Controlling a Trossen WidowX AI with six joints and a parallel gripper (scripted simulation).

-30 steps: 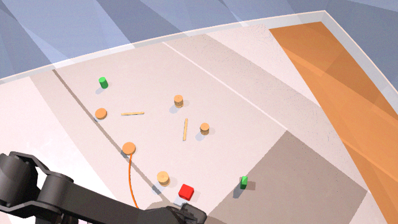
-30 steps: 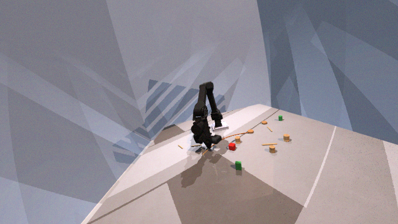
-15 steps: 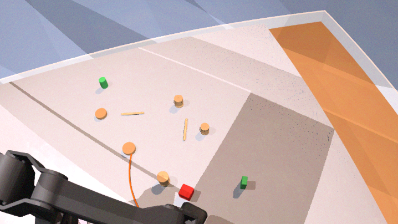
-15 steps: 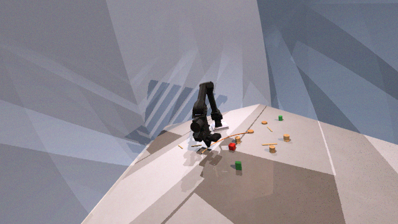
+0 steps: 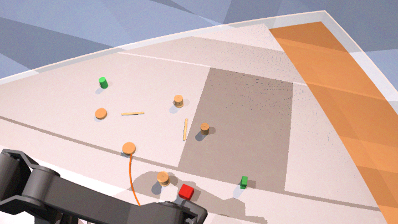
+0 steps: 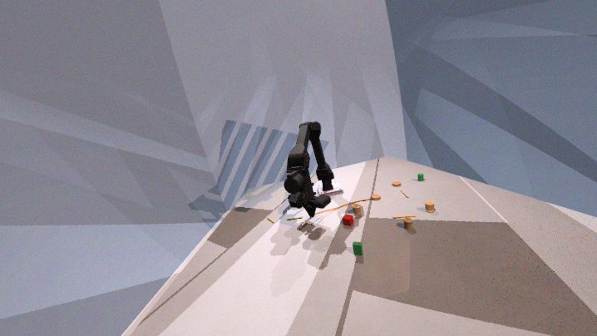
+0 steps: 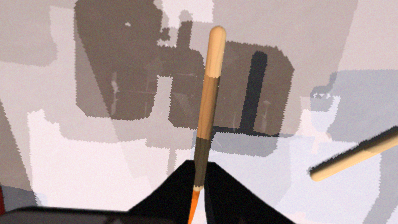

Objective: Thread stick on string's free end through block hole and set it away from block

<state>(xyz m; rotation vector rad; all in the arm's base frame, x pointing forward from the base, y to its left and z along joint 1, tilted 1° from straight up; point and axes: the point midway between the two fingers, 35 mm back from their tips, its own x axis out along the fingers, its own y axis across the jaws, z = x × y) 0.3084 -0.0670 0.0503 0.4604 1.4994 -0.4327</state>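
My gripper (image 6: 311, 214) (image 7: 199, 169) is shut on the wooden stick (image 6: 303, 224) (image 7: 215, 50), close to its string end. The stick points forward from the fingertips. Its shadow lies off to one side, so it looks lifted off the table. The orange string (image 5: 129, 169) (image 6: 346, 204) (image 7: 193, 207) runs from the stick back to the round wooden button (image 5: 128, 148) (image 6: 375, 197). Short round wooden pieces stand on the table: one (image 5: 163, 178) (image 6: 356, 210) near the string, two (image 5: 178, 101) (image 5: 204, 128) farther off. I cannot make out which has a hole. The arm hides my fingers in the top view.
A red cube (image 5: 185, 192) (image 6: 347, 219) and a green block (image 5: 244, 182) (image 6: 357, 248) stand nearby. A loose stick (image 7: 360, 157) lies right of my fingers. Two more sticks (image 5: 132, 113) (image 5: 185, 129), a wooden disc (image 5: 101, 113) and a green cylinder (image 5: 103, 82) lie farther away.
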